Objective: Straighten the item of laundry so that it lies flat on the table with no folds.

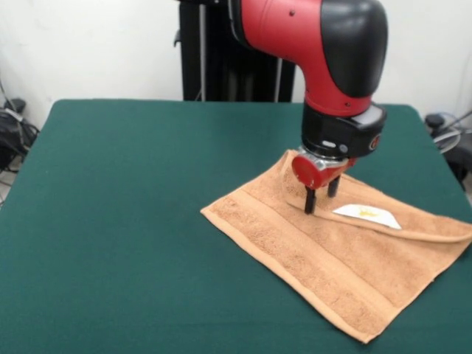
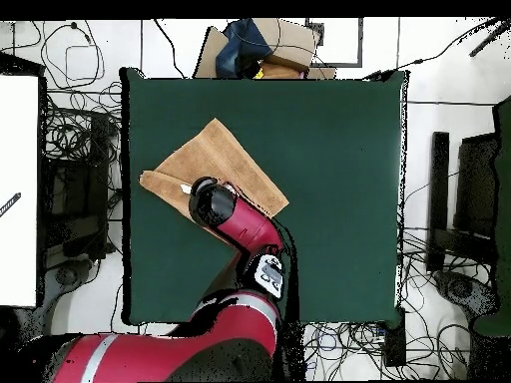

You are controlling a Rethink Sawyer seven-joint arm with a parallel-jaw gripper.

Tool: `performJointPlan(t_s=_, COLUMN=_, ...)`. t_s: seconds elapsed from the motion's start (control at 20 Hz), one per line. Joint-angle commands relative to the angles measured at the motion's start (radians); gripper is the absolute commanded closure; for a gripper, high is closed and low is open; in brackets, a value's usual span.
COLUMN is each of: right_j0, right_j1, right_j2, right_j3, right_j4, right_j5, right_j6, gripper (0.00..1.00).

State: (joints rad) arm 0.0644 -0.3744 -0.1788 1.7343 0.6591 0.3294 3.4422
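Note:
The light orange-brown towel (image 1: pixel 324 258) lies at the right of the dark green table (image 1: pixel 110 221). Its far part is folded over onto the near part, and a small white label (image 1: pixel 366 214) shows on the flap. My gripper (image 1: pixel 321 195) points straight down at the left end of this flap, its two black fingers a little apart and their tips at the cloth. In the overhead view the towel (image 2: pixel 215 155) lies toward the table's (image 2: pixel 339 180) left side, and the arm's wrist (image 2: pixel 208 201) hides the gripper and the towel's near edge.
The black pedestal (image 1: pixel 221 51) stands behind the table's far edge. Cables and gear lie on the floor at the left (image 1: pixel 15 133) and right (image 1: pixel 446 133). A cardboard box (image 2: pixel 279 45) sits beyond the table's top edge in the overhead view.

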Motion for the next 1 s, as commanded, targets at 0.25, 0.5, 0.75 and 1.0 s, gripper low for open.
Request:
performJointPlan(t_s=0.25, right_j0=-0.002, right_j1=0.033, right_j2=0.094, right_j3=0.053, right_j4=-0.054, right_j5=-0.066, right_j6=0.003, gripper=0.0)
performJointPlan(t_s=0.5, right_j0=-0.031, right_j1=0.029, right_j2=0.118, right_j3=0.076, right_j4=-0.077, right_j5=-0.094, right_j6=-0.013, gripper=0.0)
performJointPlan(t_s=0.75, right_j0=-0.038, right_j1=0.036, right_j2=0.126, right_j3=0.073, right_j4=-0.091, right_j5=-0.108, right_j6=-0.01, gripper=0.0)
performJointPlan(t_s=1.0, right_j0=-0.059, right_j1=0.033, right_j2=0.142, right_j3=0.088, right_j4=-0.109, right_j5=-0.125, right_j6=-0.012, gripper=0.0)
